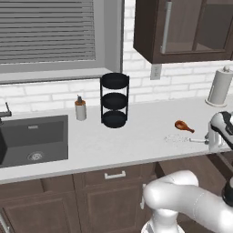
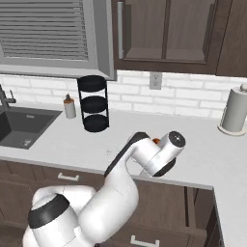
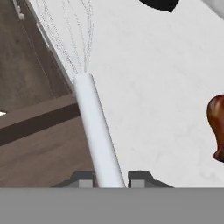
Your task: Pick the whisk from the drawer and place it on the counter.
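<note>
Whisk (image 3: 94, 127), small silver wire balloon type with a thin straight pale metal handle, is being gripped by the hand (image 3: 113, 177); the two dark fingertips (image 3: 84, 178) are sitting tight against either side of the handle near its end. In the hand view the wire loops are pointing away from the hand, hanging over the front edge of the long pale grey-white stone-like counter (image 3: 153, 78), with the dark brown wooden drawer (image 3: 39, 131) showing open below and beside the handle. In the left base view the whisk (image 1: 179, 138) is lying low over the counter (image 1: 136, 136) near its front edge towards the right end, handle running into the hand (image 1: 210, 139). Brown-orange drumstick-shaped item (image 1: 183, 126) is lying on the counter just behind the whisk, apart from it. Further left along the counter a black three-tier round rack (image 1: 114, 100) and a small soap bottle (image 1: 80, 108) are standing near the back wall, beside the dark square sink basin (image 1: 34, 139). White paper towel roll (image 1: 220, 86) is standing upright at the back right corner.
</note>
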